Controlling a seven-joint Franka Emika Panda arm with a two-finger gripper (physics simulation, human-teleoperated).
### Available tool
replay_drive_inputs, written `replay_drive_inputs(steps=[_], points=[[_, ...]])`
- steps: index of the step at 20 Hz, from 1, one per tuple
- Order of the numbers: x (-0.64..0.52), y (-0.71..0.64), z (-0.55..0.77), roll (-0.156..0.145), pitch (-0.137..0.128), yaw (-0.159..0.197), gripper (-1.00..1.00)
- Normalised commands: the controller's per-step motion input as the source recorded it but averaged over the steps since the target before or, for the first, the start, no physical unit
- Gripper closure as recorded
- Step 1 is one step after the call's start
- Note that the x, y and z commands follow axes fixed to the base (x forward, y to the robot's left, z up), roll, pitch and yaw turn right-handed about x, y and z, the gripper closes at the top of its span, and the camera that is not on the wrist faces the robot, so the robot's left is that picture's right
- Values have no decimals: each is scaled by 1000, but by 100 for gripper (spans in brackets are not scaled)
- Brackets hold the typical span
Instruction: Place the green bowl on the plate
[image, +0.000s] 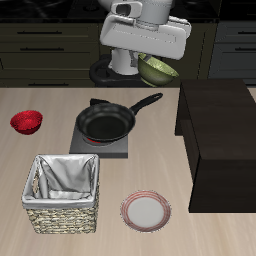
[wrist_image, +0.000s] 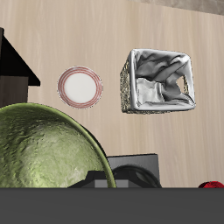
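The arm is up high at the back of the table, and the green bowl (image: 158, 69) hangs tilted under the gripper (image: 150, 58), clear of the tabletop; the claw's fingers stand one on either side of the bowl's rim, and the bowl plainly rides with it. In the wrist view the green bowl (wrist_image: 44, 149) looms large right against the camera. Taking the frying pan (image: 108, 121) as the dial's centre, the bowl sits at about one o'clock, and the plate (image: 146, 211) lies bare at about five o'clock, beside the wicker basket (image: 64, 194). The red bowl (image: 26, 122) sits at nine o'clock.
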Motion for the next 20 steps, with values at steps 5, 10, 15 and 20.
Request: replay_drive_inputs(steps=[5,10,15,20], points=[[198,-123,141,14,-26,5,100],[166,-76,130,46,-24,-17,100],[120,71,175,49,-34,8,100],[36,121,158,63,-30,8,100]])
